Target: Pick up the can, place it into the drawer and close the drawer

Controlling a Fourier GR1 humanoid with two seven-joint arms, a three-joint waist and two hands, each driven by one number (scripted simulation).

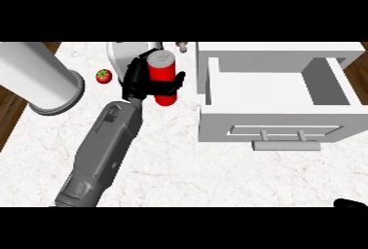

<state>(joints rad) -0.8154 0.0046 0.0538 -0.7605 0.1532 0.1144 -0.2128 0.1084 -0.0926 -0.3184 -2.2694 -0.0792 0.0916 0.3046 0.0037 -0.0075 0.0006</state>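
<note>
The can (164, 80) is in the left hand (142, 80), black fingers and thumb curled round its middle, at the far side of the desk (187, 165) and just left of the open drawer (273, 87). This looks like the carry. To do it well, the hand needs to raise the can enough to clear the drawer's rim, travel right with it close to upright, and lower it over the bare drawer floor before the fingers let go. It should land well back from the front panel so nothing fouls the closing push.

The can is a slim red cylinder, smooth-sided, with a grey lid end on top and its red lower end showing below the fingers. Whether it is off the desk cannot be told from this angle.

To the left lies a small tomato (104, 76), and beyond it a big grey cylinder (43, 78). A white object (120, 49) is half hidden behind the hand. The drawer's handle (286, 145) faces the robot. The right hand (351, 204) is only a dark sliver at the lower right corner, and its state cannot be told.
</note>
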